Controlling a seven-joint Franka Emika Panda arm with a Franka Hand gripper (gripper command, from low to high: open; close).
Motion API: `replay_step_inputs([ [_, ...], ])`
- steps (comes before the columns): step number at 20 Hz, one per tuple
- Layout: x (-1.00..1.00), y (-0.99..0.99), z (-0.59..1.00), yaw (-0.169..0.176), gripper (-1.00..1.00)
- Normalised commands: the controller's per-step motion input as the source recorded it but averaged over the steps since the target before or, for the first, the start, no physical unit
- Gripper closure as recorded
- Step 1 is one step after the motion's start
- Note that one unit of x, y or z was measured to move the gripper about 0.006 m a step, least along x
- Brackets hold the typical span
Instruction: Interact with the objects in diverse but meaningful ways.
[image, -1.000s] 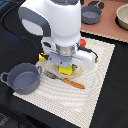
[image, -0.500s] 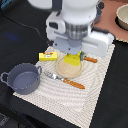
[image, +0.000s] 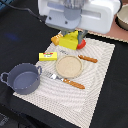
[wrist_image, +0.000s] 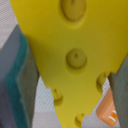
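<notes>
The end effector (wrist_image: 67, 75) is clamped on the yellow holed cheese wedge (image: 70, 40), one finger (wrist_image: 20, 80) pressed to each flat side. In the exterior view the wedge hangs raised over the far end of the striped mat (image: 95, 85); in the wrist view its long axis runs between the fingers and it narrows to a tip. Just beside it show the golden bread loaf (image: 55, 39) and the red fruit (image: 81, 44). The yellow box with red marks (image: 47, 56) lies on the mat. The grey two-handled pot (image: 23, 77) stands upright at the mat's edge, toward the exterior view's left, with nothing visible inside. A tan plate (image: 69, 66) sits mid-mat between two orange-handled utensils (image: 75, 84).
</notes>
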Motion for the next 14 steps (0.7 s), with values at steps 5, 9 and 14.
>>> replay_step_inputs([
  [5, -0.85, -0.44, -0.24, 0.0, 1.0],
  [9, -0.81, -0.54, -0.29, 0.0, 1.0],
  [14, -0.77, -0.6, -0.32, 0.0, 1.0],
])
